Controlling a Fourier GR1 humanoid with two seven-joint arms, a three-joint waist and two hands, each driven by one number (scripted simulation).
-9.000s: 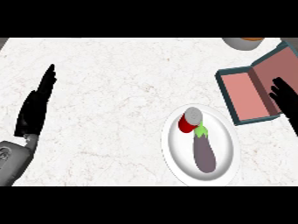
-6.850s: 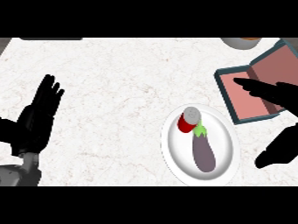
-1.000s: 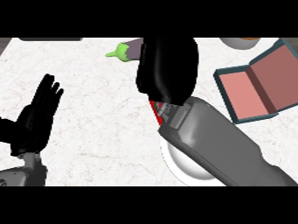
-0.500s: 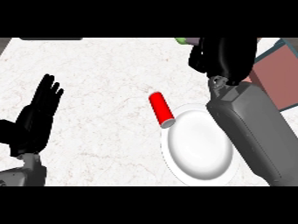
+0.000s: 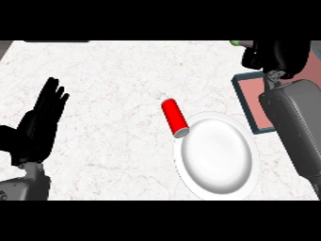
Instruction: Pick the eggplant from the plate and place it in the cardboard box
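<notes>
The white plate (image 5: 215, 157) lies bare at the counter's lower right. My right hand (image 5: 276, 55) is at the top right, over the far part of the cardboard box (image 5: 244, 96), which has a teal rim and a pink inside. Its fingers are curled round the eggplant (image 5: 237, 43); only the green stem end and a bit of the purple body poke out at the hand's left. My grey right forearm covers much of the box. My left hand (image 5: 40, 122) rests open at the left edge, fingers up.
A red can (image 5: 174, 117) lies on its side on the counter, its grey end touching the plate's upper left rim. The white marble counter (image 5: 114, 80) stretches between the two hands.
My right hand has carried the eggplant further right, from above the plate's far side to over the box. The red can, plate and left hand have stayed put.
</notes>
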